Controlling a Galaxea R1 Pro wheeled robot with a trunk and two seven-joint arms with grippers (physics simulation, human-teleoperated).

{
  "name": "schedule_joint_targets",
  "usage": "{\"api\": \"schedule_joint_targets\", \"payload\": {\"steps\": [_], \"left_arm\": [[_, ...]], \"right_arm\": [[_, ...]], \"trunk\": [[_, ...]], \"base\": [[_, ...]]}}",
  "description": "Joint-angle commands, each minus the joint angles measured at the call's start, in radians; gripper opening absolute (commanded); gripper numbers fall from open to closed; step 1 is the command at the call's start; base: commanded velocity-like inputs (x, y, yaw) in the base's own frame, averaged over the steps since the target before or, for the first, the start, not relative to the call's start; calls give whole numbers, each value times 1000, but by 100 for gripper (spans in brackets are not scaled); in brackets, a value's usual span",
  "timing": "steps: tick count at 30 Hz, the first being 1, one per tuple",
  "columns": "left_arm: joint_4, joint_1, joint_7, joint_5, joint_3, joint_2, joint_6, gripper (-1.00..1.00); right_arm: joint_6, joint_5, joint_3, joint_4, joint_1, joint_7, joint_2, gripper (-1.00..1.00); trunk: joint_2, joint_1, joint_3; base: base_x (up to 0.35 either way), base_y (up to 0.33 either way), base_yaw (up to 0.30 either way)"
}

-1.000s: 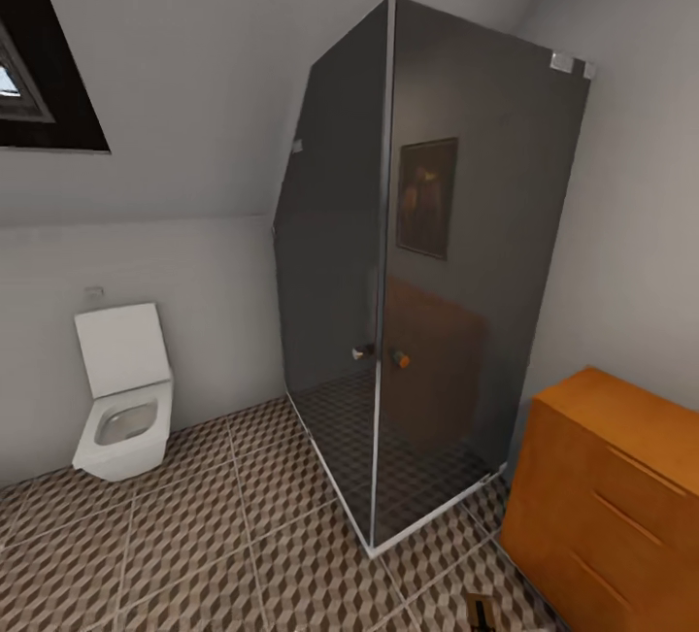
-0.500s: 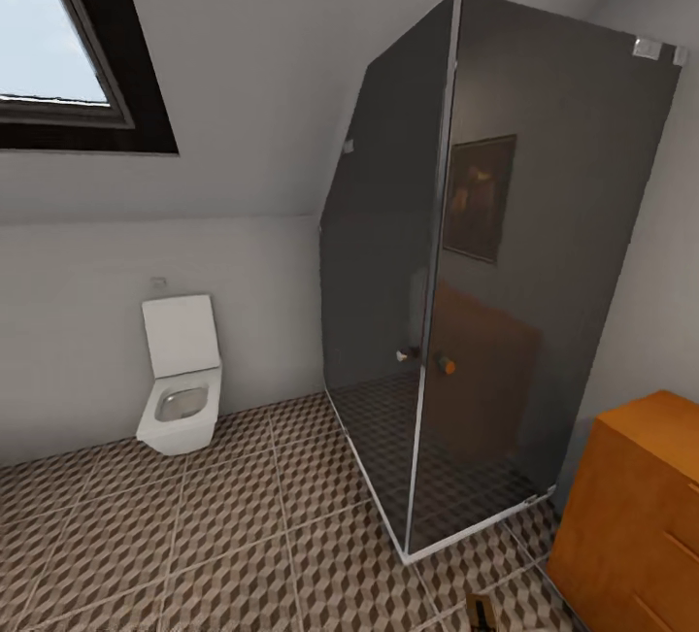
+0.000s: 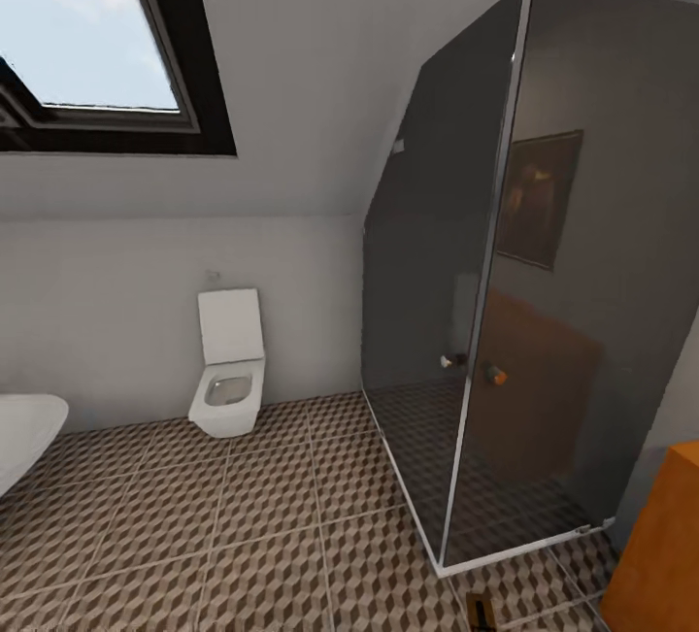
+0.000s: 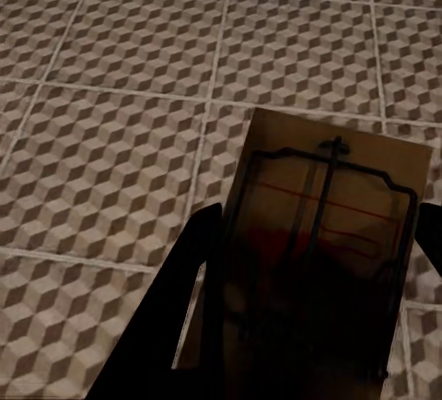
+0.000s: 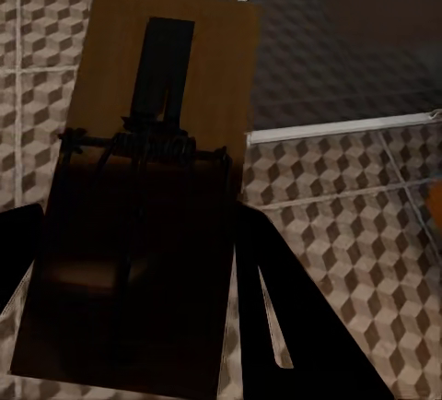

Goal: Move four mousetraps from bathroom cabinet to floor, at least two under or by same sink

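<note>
I had a mousetrap clamped between my left fingers and another mousetrap between my right fingers, both over the bathroom floor, best carried level toward the sink.

Left tool and right tool — each clamped on a mousetrap, above floor.

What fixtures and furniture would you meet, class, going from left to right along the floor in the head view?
Rounded white bathtub edge → white wall-hung toilet with raised lid → dark smoked-glass shower enclosure → orange-brown wooden cabinet corner.
</note>
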Motion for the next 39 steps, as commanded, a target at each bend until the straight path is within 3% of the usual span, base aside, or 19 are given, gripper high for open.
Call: {"api": "schedule_joint_targets", "payload": {"steps": [1, 18, 24, 39], "left_arm": [[2, 0, 0, 6, -7, -1, -2, -100], [2, 0, 0, 6, -7, -2, -1, -100], [2, 0, -4, 7, -6, 1, 2, -100], [2, 0, -3, 10, -5, 5, 5, -100]], "right_arm": [[-5, 3, 7, 4, -1, -6, 0, -100], [-5, 4, 6, 4, -1, -6, 0, -100], [-5, 4, 6, 4, -1, -4, 0, -100], [-5, 6, 6, 4, -1, -4, 0, -100]], "trunk": [[-1, 0, 0], [-1, 0, 0], [-1, 0, 0], [-1, 0, 0]], "base": [[0, 0, 300], [0, 0, 286], [72, 81, 36], [274, 197, 1]]}}
